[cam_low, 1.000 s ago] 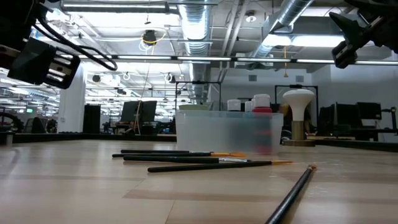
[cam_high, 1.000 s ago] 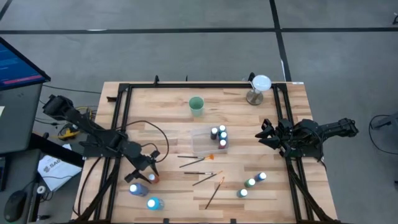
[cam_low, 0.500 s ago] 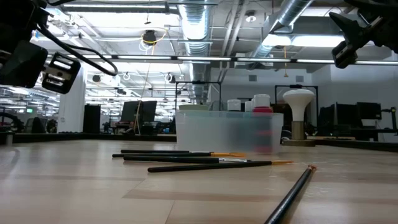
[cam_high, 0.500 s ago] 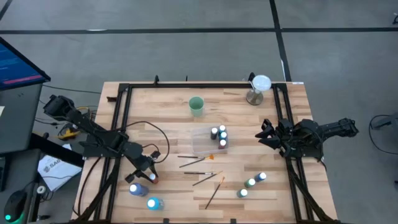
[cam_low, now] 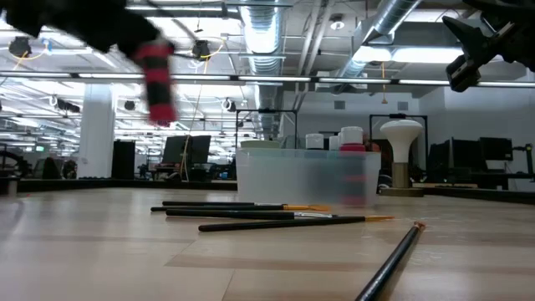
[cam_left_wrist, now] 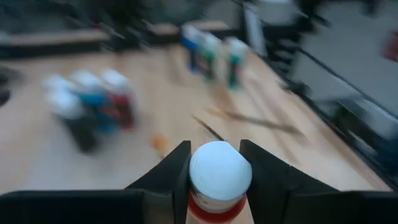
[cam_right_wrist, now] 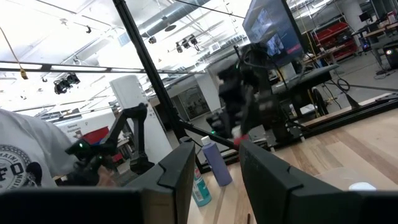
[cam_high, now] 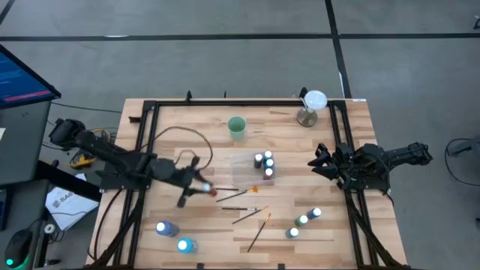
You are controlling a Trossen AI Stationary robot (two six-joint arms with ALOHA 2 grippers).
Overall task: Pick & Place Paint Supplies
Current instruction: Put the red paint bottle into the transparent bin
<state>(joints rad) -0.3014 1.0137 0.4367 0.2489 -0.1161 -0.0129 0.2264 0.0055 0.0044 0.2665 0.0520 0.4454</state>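
Note:
My left gripper (cam_high: 201,187) is over the middle of the table, left of the clear tray (cam_high: 251,174), shut on a red paint bottle (cam_low: 157,82) with a white cap (cam_left_wrist: 220,170). The tray holds several bottles (cam_high: 264,164). Two blue bottles (cam_high: 163,228) stand near the near-left edge, and three more bottles (cam_high: 303,220) stand near right. Thin paintbrushes (cam_high: 241,193) lie flat on the wood between them. My right gripper (cam_high: 319,160) hangs open at the right side, above the table. My left gripper pinches the red bottle between its two fingers (cam_left_wrist: 176,175), at the bottle's top end by the white cap (cam_left_wrist: 220,170). The bottle is lifted clear of the table. It is tilted, its red body (cam_low: 159,92) hanging below the fingers.
A green cup (cam_high: 237,126) stands toward the far edge and a white-topped stand (cam_high: 311,105) at the far right corner. A black frame (cam_high: 146,150) runs along the table's left, far and right sides. A cable (cam_high: 180,142) loops over the left arm.
My left gripper has risen from the near-left part of the table with the red bottle and swung right and toward the far edge, closer to the tray. The bottle is lifted clear of the wood; the two blue bottles stayed in place.

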